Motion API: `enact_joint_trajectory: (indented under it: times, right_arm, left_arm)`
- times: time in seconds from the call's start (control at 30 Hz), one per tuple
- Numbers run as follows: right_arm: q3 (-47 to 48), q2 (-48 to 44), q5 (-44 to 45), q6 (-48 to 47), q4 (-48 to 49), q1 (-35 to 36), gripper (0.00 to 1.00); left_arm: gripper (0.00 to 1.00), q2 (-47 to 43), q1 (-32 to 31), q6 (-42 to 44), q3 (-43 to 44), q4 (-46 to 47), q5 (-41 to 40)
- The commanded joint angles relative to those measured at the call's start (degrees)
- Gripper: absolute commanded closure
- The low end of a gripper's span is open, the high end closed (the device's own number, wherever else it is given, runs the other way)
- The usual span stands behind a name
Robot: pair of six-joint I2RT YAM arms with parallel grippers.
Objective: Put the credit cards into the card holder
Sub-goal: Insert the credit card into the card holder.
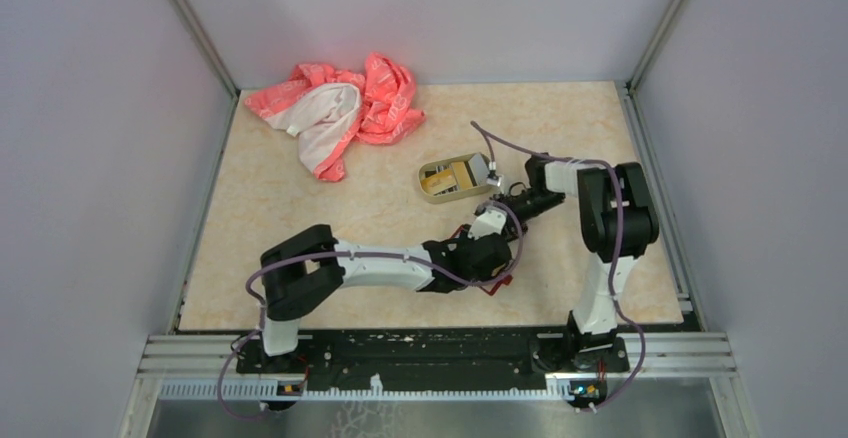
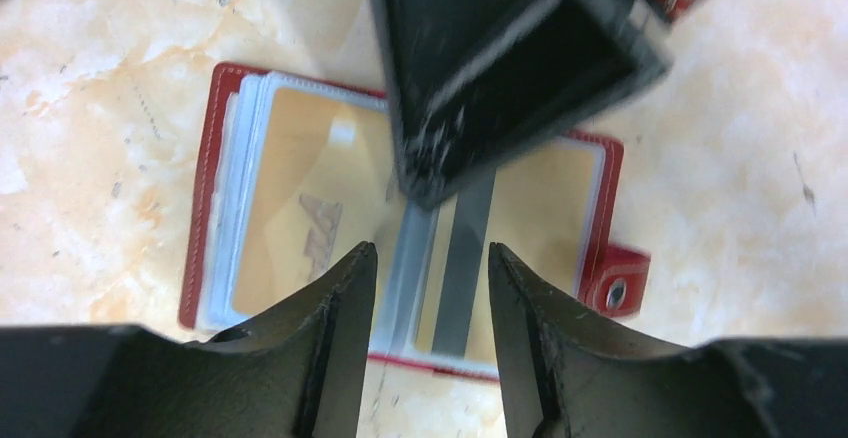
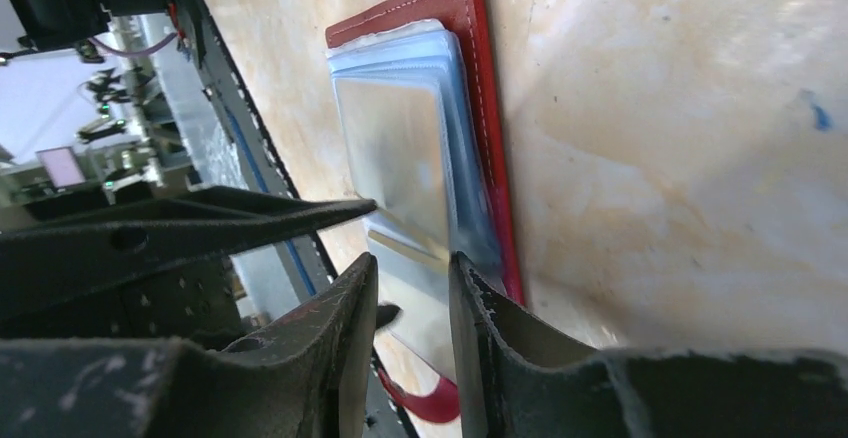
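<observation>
While the card holder (image 2: 205, 198) lies open on the near-middle worktop (image 2: 100, 78), my left end effector (image 2: 432, 253) hangs released over its sleeves (image 2: 243, 128), the right end effector (image 3: 408, 263) slightly parted (gripping nothing, seemingly); I'd steady it and press the gold credit cards (image 2: 295, 168) fully home.

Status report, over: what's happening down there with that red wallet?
Over the card holder: left end effector open, right end effector narrowly apart. Holder lies open, yellow card inside. Both crowd the same spot.
</observation>
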Motion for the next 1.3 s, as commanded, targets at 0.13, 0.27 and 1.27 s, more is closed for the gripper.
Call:
enact_joint_trajectory:
  times: [0.13,0.27,1.27]
  right_arm:
    - [0.5,-14.8,4.1,-6.9,0.7,-3.1,0.67]
    - [-1.3,-23.9,0.8,-13.0,1.6,-3.0,0.68]
    - [-18.4,-30.6,26.2,-56.9,2.6,36.5,0.86]
  left_arm:
    - [0.41,-18.1,0.5,15.1,-18.5,18.2,11.1]
    - [0.36,-23.3,3.8,16.8,-24.5,19.6,13.4]
    - [0.71,-18.1,26.2,2.0,-37.4,32.1,46.8]
